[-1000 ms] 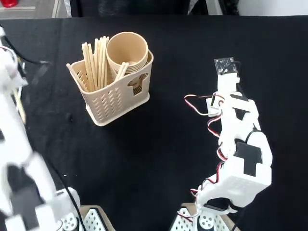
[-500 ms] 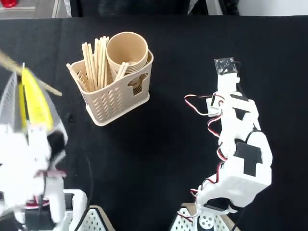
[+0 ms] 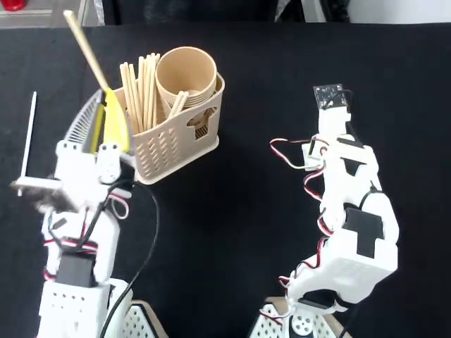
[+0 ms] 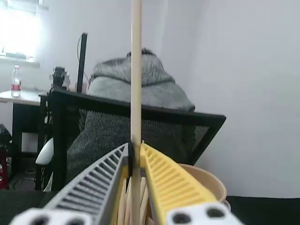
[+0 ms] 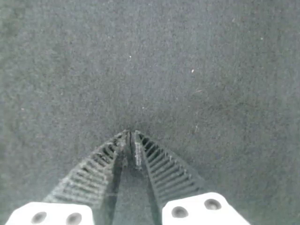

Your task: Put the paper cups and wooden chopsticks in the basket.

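Observation:
A beige slotted basket (image 3: 171, 143) stands at the back left of the black table, with several wooden chopsticks (image 3: 141, 91) and stacked paper cups (image 3: 186, 74) in it. My left gripper (image 3: 104, 94) is right beside the basket's left corner, shut on one wooden chopstick (image 3: 86, 49) that slants up and away to the back left. In the left wrist view the held chopstick (image 4: 136, 70) stands upright between the grey and yellow fingers of the gripper (image 4: 134, 151), with a cup's rim (image 4: 208, 176) just behind. My right gripper (image 5: 130, 137) is shut on nothing, low over bare black cloth.
The right arm (image 3: 345, 183) is stretched out forward over the right half of the table, well away from the basket. Black cloth (image 3: 239, 211) lies bare between the two arms. An office chair (image 4: 93, 126) stands behind the table's far edge.
The left arm has swung in from the left edge toward the basket, carrying the chopstick up beside its left corner. The right arm has not moved.

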Available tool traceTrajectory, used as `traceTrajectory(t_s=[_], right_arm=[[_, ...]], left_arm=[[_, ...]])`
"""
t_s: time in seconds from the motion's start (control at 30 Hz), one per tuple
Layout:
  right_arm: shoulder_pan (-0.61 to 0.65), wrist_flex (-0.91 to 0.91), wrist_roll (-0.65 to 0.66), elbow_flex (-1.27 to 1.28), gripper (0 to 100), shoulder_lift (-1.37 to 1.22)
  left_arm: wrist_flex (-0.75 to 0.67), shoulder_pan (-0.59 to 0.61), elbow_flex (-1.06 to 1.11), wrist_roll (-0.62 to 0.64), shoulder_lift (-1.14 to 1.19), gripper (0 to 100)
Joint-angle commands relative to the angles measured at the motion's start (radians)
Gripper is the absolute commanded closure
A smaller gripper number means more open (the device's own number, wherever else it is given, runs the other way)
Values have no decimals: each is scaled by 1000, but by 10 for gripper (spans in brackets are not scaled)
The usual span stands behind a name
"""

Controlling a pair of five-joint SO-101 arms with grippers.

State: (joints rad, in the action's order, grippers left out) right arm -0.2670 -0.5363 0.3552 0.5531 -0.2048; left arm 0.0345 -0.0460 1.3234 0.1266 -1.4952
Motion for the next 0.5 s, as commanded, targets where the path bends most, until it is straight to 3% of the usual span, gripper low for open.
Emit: traceTrajectory(t_s=[0.0, 0.17, 0.47], right_arm=[[-5, 11, 11, -4, 985, 59], [-5, 11, 11, -4, 985, 59], [-5, 9, 11, -4, 985, 59]], left_arm=[[-6, -5, 13, 0, 6, 971], [-11, -1, 4, 0, 5, 971], [-87, 15, -265, -2, 58, 971]])
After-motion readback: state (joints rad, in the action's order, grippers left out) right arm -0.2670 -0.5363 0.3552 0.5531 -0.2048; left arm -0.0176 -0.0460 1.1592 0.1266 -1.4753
